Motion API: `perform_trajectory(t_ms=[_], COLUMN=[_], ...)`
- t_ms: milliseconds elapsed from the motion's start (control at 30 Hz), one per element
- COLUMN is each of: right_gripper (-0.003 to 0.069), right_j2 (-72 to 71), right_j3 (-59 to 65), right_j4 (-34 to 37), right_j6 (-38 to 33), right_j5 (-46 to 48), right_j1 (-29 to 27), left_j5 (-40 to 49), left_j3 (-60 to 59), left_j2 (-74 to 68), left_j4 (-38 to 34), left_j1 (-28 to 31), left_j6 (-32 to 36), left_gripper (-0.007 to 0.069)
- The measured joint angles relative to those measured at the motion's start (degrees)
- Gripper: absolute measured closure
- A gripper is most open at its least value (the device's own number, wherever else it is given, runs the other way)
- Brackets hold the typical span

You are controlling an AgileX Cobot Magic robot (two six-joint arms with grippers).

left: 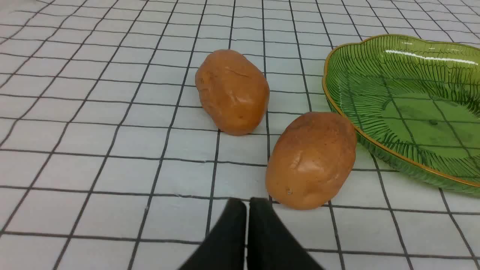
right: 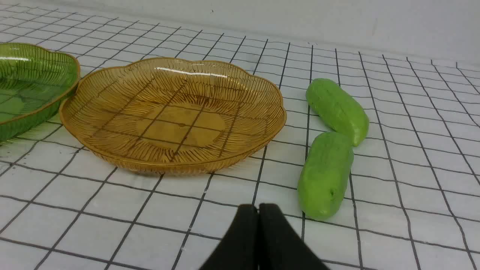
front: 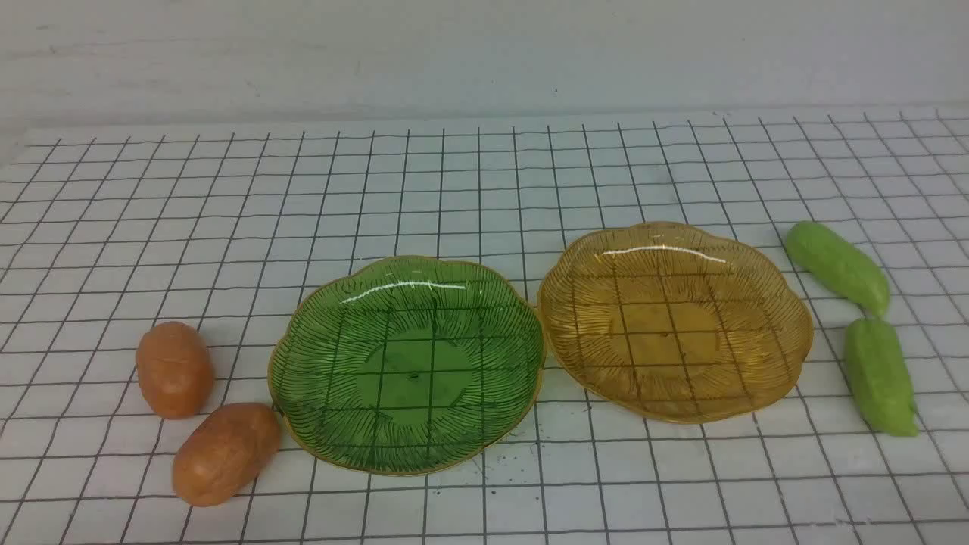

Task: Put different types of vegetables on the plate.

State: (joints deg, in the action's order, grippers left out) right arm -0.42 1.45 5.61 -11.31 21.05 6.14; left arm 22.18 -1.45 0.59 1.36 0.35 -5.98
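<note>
1. The left gripper (left: 247,210) hangs low over the cloth (front: 484,189), fingers pressed together on nothing, just short of the near potato (left: 311,159).
2. The right gripper (right: 258,212) is likewise closed and empty, near the near cucumber (right: 325,174).
3. The near potato lies just beside the green plate (front: 409,371) (perhaps touching its rim).
4. The amber plate (front: 674,322) sits beside the green; both are bare.
5. The far potato (front: 174,369) and far cucumber (front: 836,266) lie just behind their twins.
6. One kind lies on each side, probably so each arm reaches its own. Nothing is plated yet.
</note>
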Motion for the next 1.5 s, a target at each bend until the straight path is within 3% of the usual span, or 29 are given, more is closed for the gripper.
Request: perform_trajectory(t_ms=[1500], right_gripper=[0.0673], right_j2=[0.0], right_j3=[0.0], right_j4=[0.1], right_j6=[0.0], right_j5=[0.0], right_j1=[0.0], left_j5=[0.0], left_j3=[0.0], left_j2=[0.0], left_j4=[0.1], left_j1=[0.0], left_j6=[0.0], left_gripper=[0.0632])
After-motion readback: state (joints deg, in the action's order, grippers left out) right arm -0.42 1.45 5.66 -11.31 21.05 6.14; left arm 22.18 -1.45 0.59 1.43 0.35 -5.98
